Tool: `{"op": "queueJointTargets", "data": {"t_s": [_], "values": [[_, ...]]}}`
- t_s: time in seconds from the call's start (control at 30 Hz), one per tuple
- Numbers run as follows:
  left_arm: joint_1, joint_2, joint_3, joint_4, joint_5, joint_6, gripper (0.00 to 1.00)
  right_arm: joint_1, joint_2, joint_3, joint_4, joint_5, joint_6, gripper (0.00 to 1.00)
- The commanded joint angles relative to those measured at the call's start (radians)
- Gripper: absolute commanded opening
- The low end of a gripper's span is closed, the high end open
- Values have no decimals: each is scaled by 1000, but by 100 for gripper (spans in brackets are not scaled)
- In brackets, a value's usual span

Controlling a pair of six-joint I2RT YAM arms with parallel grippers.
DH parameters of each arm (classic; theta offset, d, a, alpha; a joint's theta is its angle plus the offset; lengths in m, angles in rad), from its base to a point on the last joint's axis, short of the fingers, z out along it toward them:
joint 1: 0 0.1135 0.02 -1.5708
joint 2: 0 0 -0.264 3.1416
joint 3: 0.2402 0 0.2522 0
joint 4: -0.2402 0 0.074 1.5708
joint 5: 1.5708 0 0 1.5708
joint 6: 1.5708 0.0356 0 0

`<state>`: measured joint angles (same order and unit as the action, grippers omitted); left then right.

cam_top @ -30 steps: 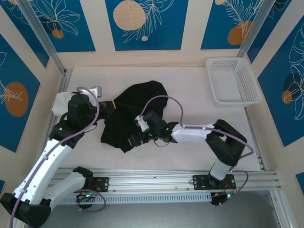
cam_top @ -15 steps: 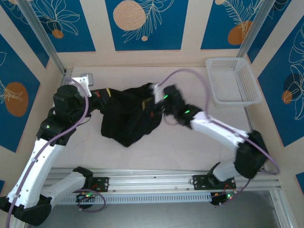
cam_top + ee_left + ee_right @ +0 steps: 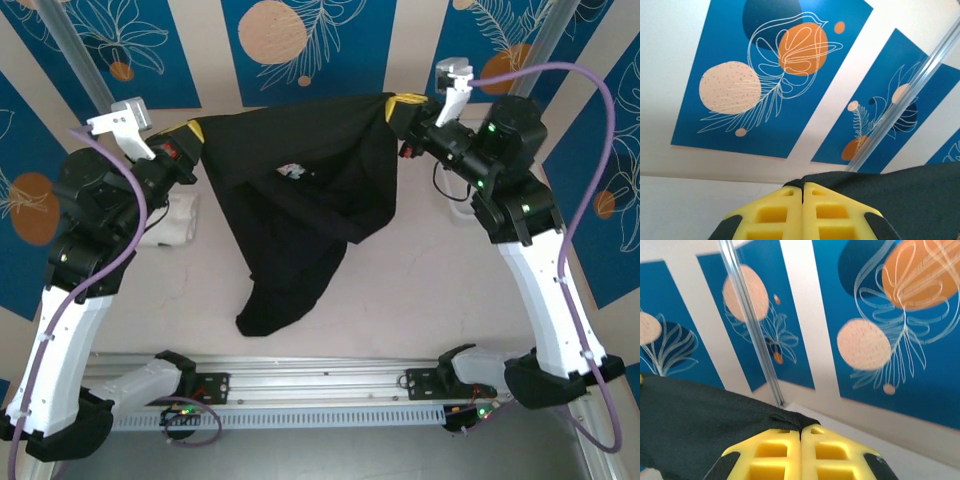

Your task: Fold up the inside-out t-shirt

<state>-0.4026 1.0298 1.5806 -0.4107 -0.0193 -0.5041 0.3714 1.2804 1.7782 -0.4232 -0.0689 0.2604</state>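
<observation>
Grip: left gripper (image 3: 183, 133) clamped on one upper corner of the t-shirt (image 3: 300, 190), right gripper (image 3: 405, 105) clamped on the other. Shirt stretched left-to-right between them over the far edge of the table (image 3: 440, 290); its tail hangs toward the near edge.

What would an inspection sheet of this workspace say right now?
Surface: pale table, no stains seen.
Job's things: black t-shirt stretched in the air between both grippers, lower end drooping toward the table.
Clutter: white folded garment at the left side.
Grippers: left gripper and right gripper each shut on a top corner of the t-shirt.
Cables: purple cable looping along each arm, apart from the cloth.
Surroundings: blue floral wall panels, metal posts.
</observation>
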Motion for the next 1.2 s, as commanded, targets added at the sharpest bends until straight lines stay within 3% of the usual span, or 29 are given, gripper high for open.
{"op": "queueJointTargets", "data": {"t_s": [0.0,0.23,0.37,0.5,0.6,0.67,0.73,0.87,1.03,1.17], "values": [[-2,27,-64,40,-65,42,0,-20,121,12,-155,-12,-10,0],[1,102,-226,-1,-79,105,0,-21,220,-136,-165,-32,11,0],[1,178,-328,43,-61,93,0,-39,230,-251,-128,-152,57,0],[2,328,-323,84,-34,103,0,-82,278,-319,-72,-249,139,0],[2,470,-244,39,-77,156,14,-128,310,-356,-11,-271,207,0],[2,530,-195,-53,-122,175,32,-150,325,-383,27,-271,242,0],[2,506,-240,-85,-109,165,43,-160,337,-396,39,-263,252,0],[-6,287,-565,81,29,58,54,-176,355,-414,50,-255,250,0],[-79,142,-780,138,106,3,52,-185,368,-415,62,-259,252,0],[-147,168,-828,145,33,62,54,-185,368,-413,70,-263,258,0]]}}
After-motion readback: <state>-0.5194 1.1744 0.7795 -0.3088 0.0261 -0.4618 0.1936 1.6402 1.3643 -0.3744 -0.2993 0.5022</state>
